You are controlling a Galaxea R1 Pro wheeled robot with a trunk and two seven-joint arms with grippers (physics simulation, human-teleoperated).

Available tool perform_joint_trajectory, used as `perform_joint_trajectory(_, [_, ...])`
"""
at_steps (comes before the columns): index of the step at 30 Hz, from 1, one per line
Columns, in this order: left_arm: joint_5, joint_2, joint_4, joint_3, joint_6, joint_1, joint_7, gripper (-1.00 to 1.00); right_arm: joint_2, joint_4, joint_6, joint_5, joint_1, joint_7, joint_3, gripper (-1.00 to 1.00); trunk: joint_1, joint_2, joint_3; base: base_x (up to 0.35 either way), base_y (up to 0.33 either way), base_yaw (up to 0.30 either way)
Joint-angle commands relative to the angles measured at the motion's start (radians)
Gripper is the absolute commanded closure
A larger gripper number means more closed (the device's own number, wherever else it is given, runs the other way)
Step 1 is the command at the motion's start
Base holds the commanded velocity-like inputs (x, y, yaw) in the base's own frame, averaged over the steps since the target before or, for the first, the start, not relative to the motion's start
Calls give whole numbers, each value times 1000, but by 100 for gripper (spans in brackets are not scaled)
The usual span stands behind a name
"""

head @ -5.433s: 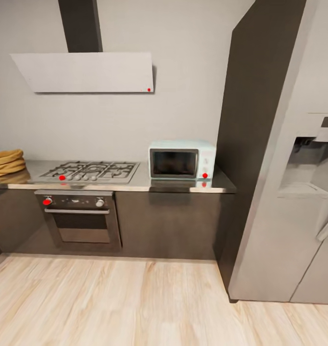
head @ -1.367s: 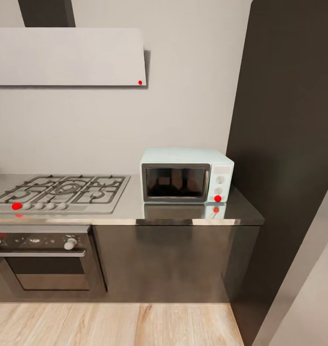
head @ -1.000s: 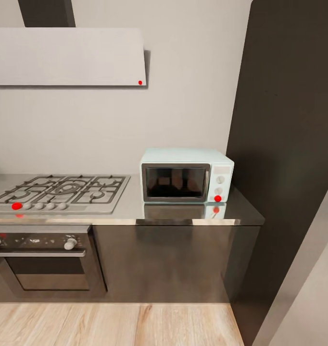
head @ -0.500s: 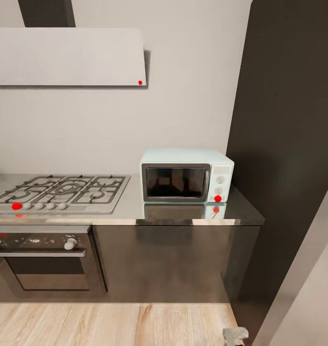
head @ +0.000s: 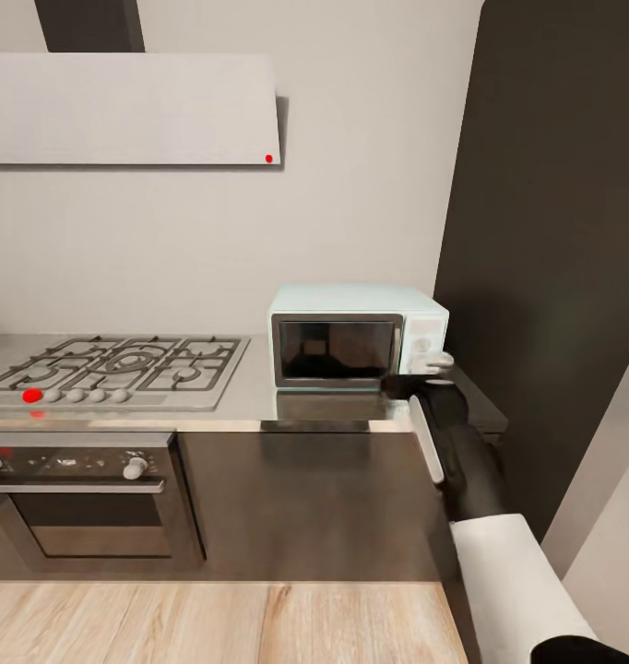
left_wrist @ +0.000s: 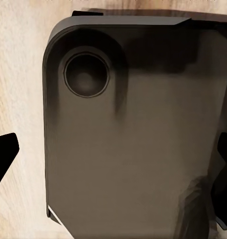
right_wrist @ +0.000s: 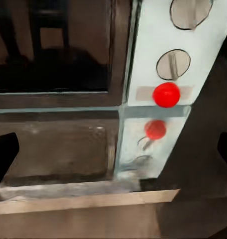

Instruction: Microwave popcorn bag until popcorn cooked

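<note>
The pale mint microwave [head: 351,302] stands on the glossy grey countertop [head: 250,398], its dark glass door shut. Dim brownish shapes show behind the glass; I cannot tell what they are. My right gripper [head: 416,376] is raised at the microwave's lower right corner, in front of the white knob panel. In the right wrist view the right gripper [right_wrist: 115,152] is open, its dark fingertips [right_wrist: 4,155] spread wide, facing the red button [right_wrist: 166,94] below two knobs. My left gripper [left_wrist: 113,154] is open and hangs over my own dark base [left_wrist: 138,139]. The popcorn bag is out of view.
A steel gas hob [head: 112,369] lies left of the microwave, with the oven [head: 84,503] beneath and the white hood [head: 130,109] above. A tall dark cabinet [head: 554,231] rises right beside the microwave. Pale wood floor [head: 213,622] runs along the counter front.
My right arm has come up from the bottom edge of the head view to the microwave's knob panel. The microwave and the camera stayed still over the last second.
</note>
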Motion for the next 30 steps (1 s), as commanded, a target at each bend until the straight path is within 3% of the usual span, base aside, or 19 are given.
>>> perform_joint_trajectory(1, [7,0,0,0,-1,0,0,-100,1,-1,6,-1,-23,-16,1,-100,0,-1,-1,0,0,0])
perform_joint_trajectory(3, [7,-1,0,0,-1,0,0,-100,3,-1,6,2,-61,-32,1,-100,0,-1,-1,0,0,0])
perform_joint_trajectory(8, [7,-2,0,2,-1,0,0,-100,11,-1,-28,-2,-81,-44,-9,-100,0,-1,-1,0,0,0])
perform_joint_trajectory(10, [7,-2,0,2,-1,0,0,-100,23,-3,-120,-2,-79,-45,-7,-100,0,-1,-1,0,0,0])
perform_joint_trajectory(13, [7,-2,0,2,-1,0,0,-100,28,-1,-186,0,-76,-46,-3,-100,0,-1,-1,0,0,0])
perform_joint_trajectory(18, [7,-3,-1,2,-1,0,0,-100,24,19,-360,-2,12,-42,2,-100,0,-1,-1,0,0,0])
perform_joint_trajectory(30, [7,-2,-17,2,-1,0,0,-100,20,118,-380,3,34,-38,3,-100,0,-1,-1,0,0,0])
